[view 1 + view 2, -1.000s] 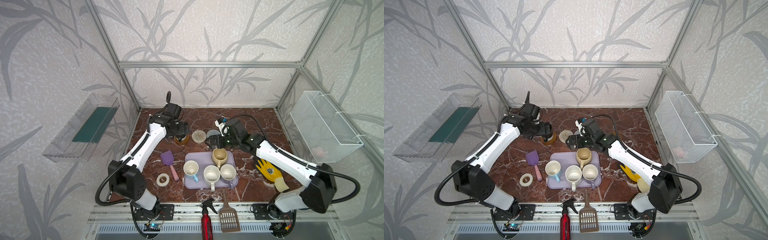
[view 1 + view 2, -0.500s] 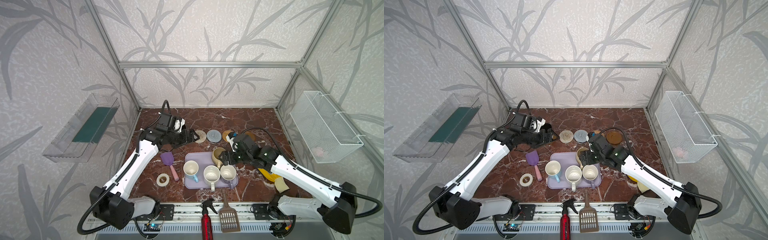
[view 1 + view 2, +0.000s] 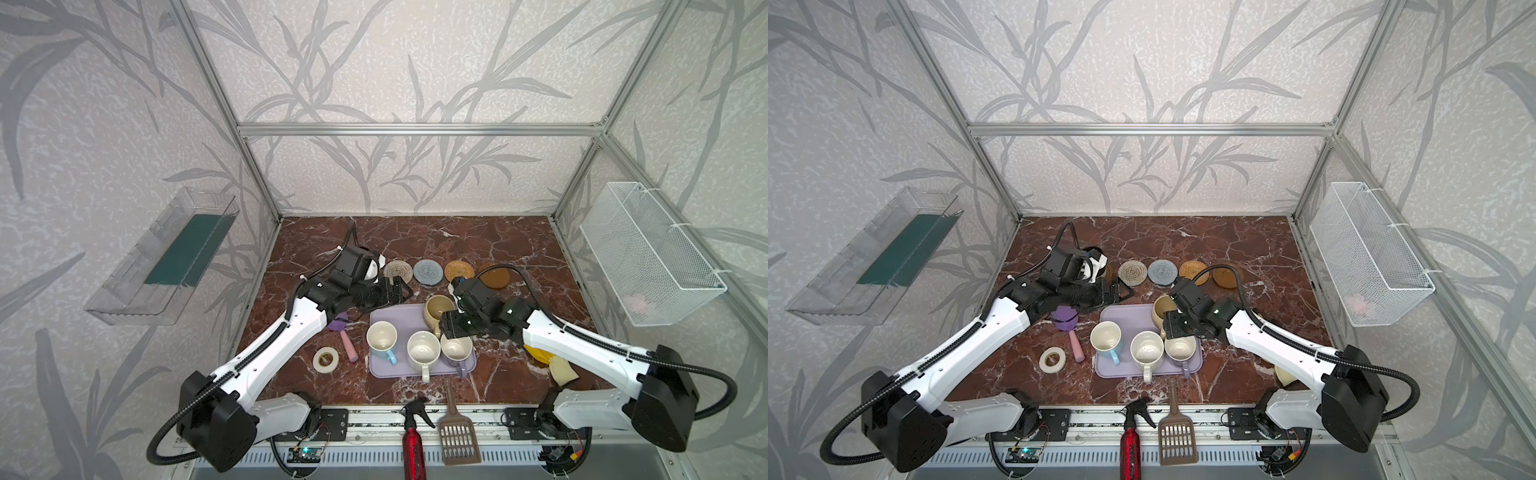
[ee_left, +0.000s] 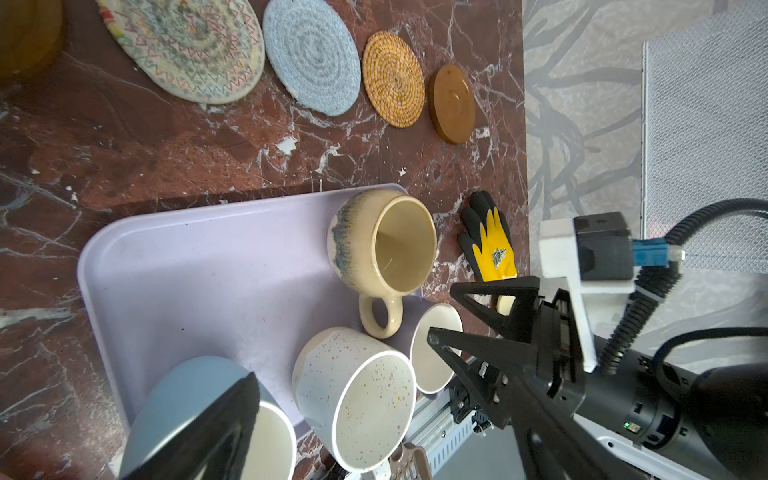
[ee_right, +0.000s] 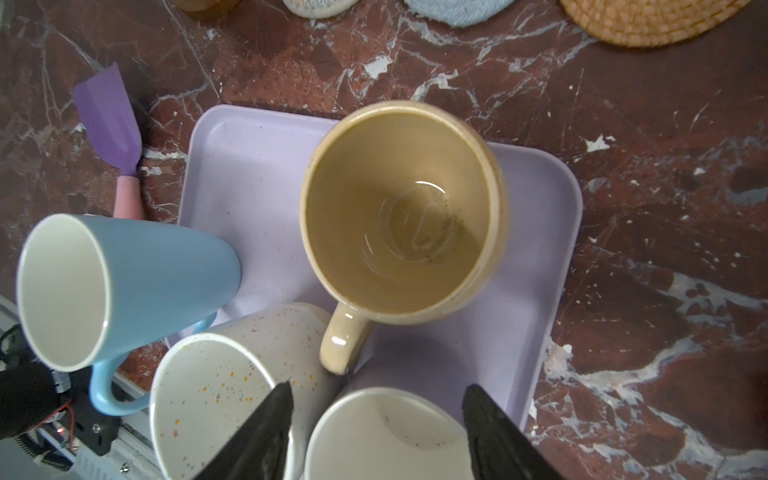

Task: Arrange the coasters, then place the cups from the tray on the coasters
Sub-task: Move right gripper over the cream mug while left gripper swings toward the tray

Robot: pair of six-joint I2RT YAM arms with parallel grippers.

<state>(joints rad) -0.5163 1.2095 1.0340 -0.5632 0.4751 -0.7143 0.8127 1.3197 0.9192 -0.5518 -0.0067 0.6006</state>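
Note:
Cream (image 3: 398, 270), grey-blue (image 3: 428, 272), rattan (image 3: 459, 271) and brown wooden (image 3: 494, 276) coasters lie in a row at the back. The edge of another brown one (image 4: 25, 37) shows in the left wrist view. On the lavender tray (image 3: 382, 320) stand beige (image 3: 438, 309), light blue (image 3: 381, 336), speckled white (image 3: 423, 349) and lavender (image 5: 386, 432) cups. My right gripper (image 5: 374, 432) hovers over the lavender cup, its jaws part open. My left gripper (image 3: 397, 291) hangs open and empty over the tray's back left edge.
A purple scoop (image 3: 345, 332) and white tape roll (image 3: 325, 358) lie left of the tray, a yellow-black glove (image 3: 536, 353) to its right. A red spray bottle (image 3: 411, 432) and brown slotted scoop (image 3: 457, 432) sit at the front rail. A wire basket (image 3: 648, 253) hangs on the right wall.
Both arms have drawn back from the coaster row to the tray. My right gripper has come down over the lavender cup with its jaws narrowing. My left gripper stayed open.

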